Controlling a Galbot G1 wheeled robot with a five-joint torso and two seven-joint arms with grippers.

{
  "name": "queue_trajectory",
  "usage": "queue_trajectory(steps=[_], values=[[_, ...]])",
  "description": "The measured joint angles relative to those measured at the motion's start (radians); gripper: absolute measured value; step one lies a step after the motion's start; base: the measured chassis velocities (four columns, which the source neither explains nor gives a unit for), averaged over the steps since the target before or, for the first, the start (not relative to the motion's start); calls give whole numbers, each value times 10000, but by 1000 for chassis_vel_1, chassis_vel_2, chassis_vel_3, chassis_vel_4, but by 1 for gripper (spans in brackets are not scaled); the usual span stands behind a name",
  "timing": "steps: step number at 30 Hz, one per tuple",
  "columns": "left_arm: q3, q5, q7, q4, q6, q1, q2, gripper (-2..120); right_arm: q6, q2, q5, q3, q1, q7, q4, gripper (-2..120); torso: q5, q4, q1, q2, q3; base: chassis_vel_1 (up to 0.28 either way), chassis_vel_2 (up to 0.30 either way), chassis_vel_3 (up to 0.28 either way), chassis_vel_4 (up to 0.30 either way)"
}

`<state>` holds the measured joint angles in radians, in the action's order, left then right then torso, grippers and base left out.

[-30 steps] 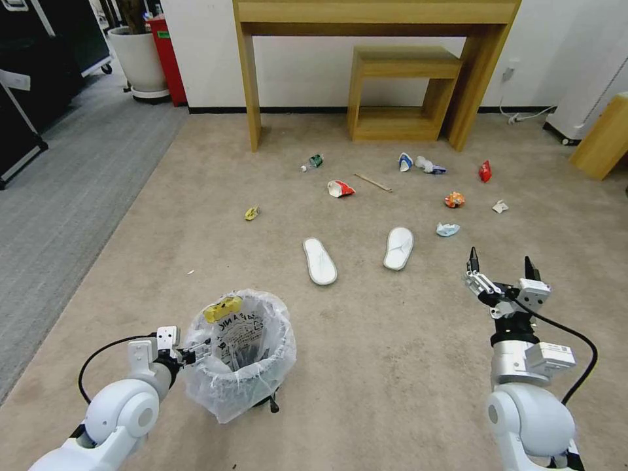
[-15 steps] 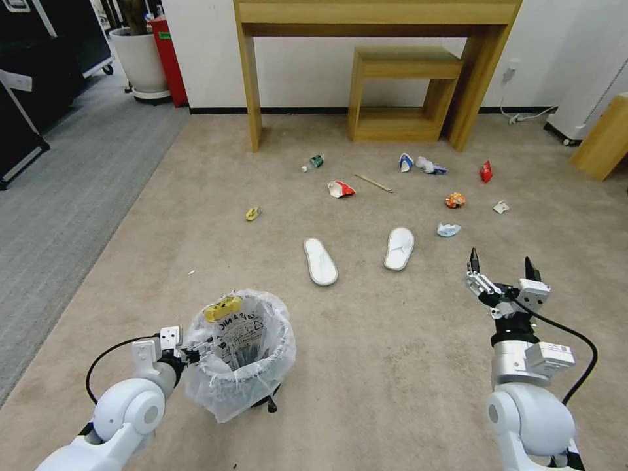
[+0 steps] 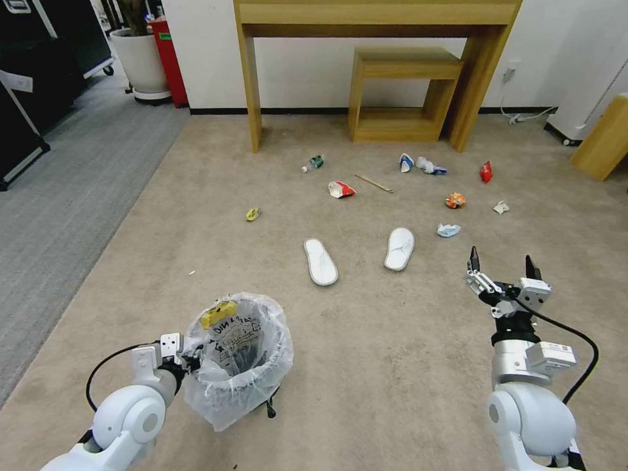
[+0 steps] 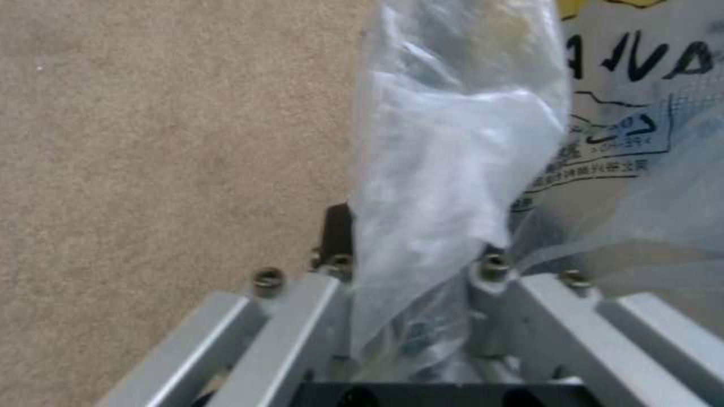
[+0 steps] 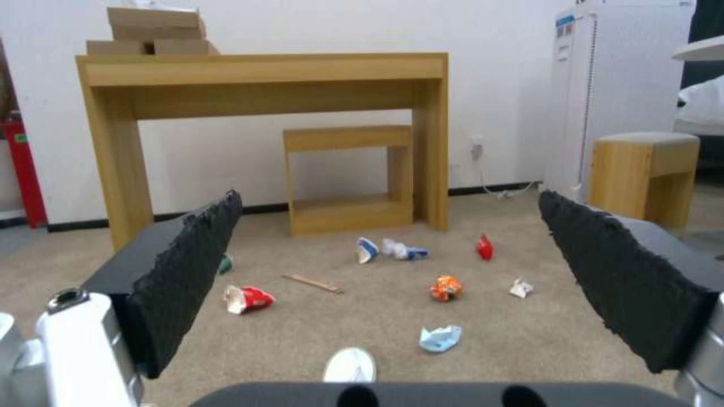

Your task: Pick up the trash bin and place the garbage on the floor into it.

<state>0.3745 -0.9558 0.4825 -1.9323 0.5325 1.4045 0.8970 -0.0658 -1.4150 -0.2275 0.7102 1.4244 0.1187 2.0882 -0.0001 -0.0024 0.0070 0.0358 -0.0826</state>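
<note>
Crinkled clear plastic lines the trash bin (image 3: 237, 358), standing on the beige floor (image 3: 392, 366) close in front, its rim pinched by the left gripper (image 3: 185, 356). The right gripper (image 3: 500, 267) hangs wide open and empty; the garbage (image 3: 340, 189) lies scattered far ahead. From the left wrist, fingers (image 4: 332, 249) clamp bag (image 4: 452, 141) and rim; the film might slip or tear when lifted. From the right wrist, open pads (image 5: 189, 271) frame the litter.

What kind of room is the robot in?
Probably a mock-up living room or office: a beige carpet, a wooden console table by the wall, and white slippers among scattered litter.
</note>
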Motion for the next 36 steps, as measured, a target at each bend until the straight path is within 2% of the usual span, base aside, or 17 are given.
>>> queue_trajectory(steps=[3,16,25,36], values=[[-4,75,-62,-24,-40,22,111,3,0,36,-21,0,2,8,7,100,0,1,0,0,0,0,0,0,0],[377,-188,-27,-279,-86,35,509,1,112,197,-147,-8,34,68,90,100,-23,-6,3,-6,-7,0,0,0,0],[1193,-688,149,-1036,23,423,469,1,299,268,-250,-67,83,123,267,100,-7,-1,3,-6,-3,0,0,0,0],[1987,-1110,312,-1944,166,965,349,1,401,420,-369,-96,203,149,352,100,-6,-1,3,-4,-2,0,0,0,0]])
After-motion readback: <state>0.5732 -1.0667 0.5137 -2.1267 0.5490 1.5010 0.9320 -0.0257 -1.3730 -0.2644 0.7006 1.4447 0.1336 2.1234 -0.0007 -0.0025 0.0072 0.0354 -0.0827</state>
